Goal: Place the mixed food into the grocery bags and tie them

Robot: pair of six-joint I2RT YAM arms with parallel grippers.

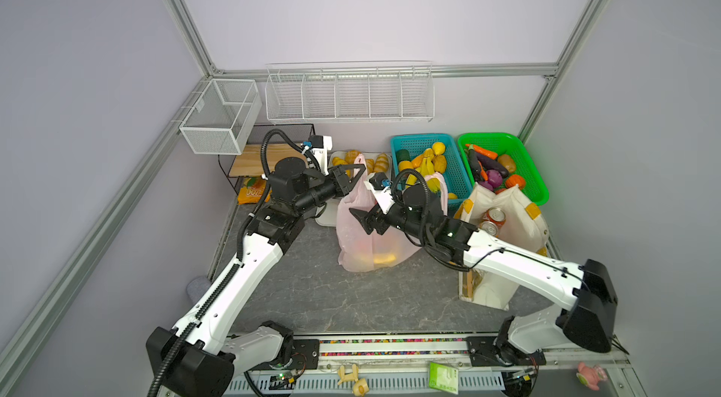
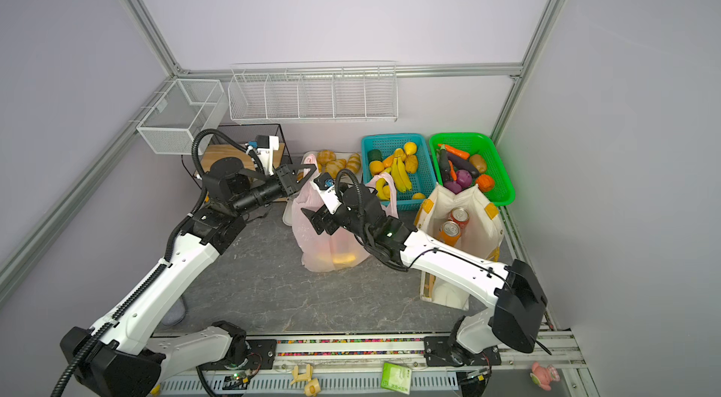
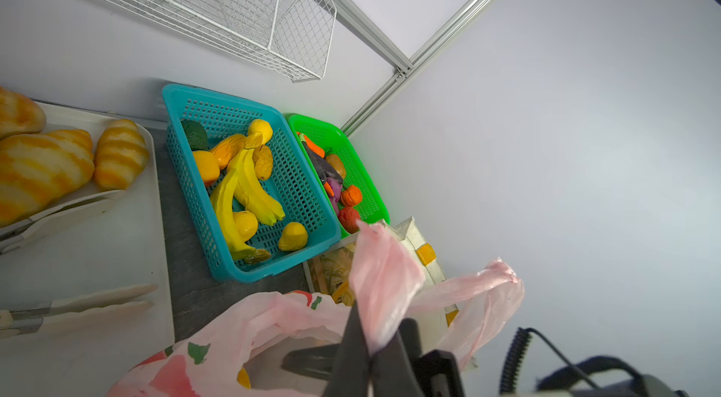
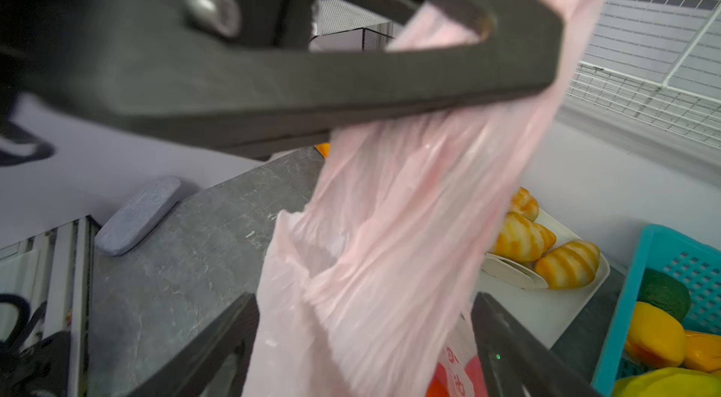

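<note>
Now tote: 2 cans; L end effector pinches pink bag (fruit?); R spread.

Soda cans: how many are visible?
2. Both stand inside the cream tote, side by side: the red can toward the back, the orange can in front. More may be hidden.

The canvas tote, with two cans in it, stands right of the plastic bag; the fruit basket and bread tray lie behind the bag.
</note>
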